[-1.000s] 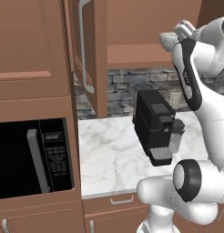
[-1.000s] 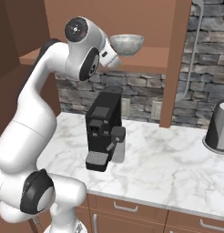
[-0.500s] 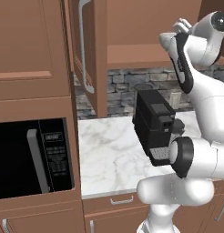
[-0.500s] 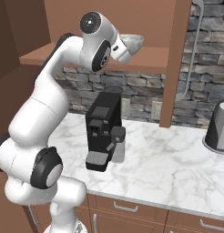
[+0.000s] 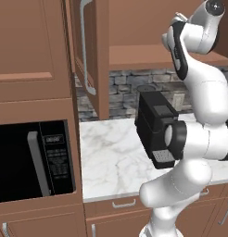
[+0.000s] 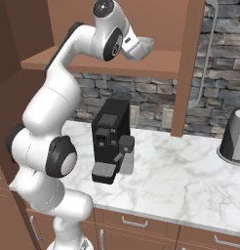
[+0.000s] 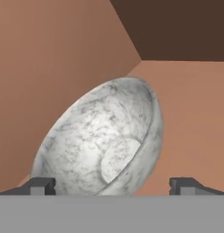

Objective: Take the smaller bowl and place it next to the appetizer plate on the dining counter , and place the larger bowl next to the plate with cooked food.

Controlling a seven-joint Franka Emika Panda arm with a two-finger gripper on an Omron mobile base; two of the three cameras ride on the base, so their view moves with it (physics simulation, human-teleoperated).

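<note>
The smaller bowl (image 7: 104,141) is grey-white, speckled and pale inside. It stands on the wooden shelf (image 6: 156,63) of an open wall cabinet, also seen as the smaller bowl (image 6: 143,46) just past my hand. My gripper (image 7: 113,184) is open, one fingertip (image 7: 40,185) on each side of the bowl's near part, and I cannot tell whether they touch it. The bowl looks tilted in the hand view because the hand is rolled. The larger bowl, the appetizer plate, the plate with cooked food and the dining counter are out of view.
A black coffee machine (image 6: 110,139) stands on the marble worktop (image 6: 190,180) below the shelf. The open cabinet door (image 5: 90,55) hangs left of the arm, and another open door hangs to its right. A microwave (image 5: 37,157) sits far left and a grey pot (image 6: 234,139) far right.
The arm's upper joints have risen and swung toward the shelf, bringing the hand closer to the bowl. The gripper has stayed open and the bowl has not moved.
</note>
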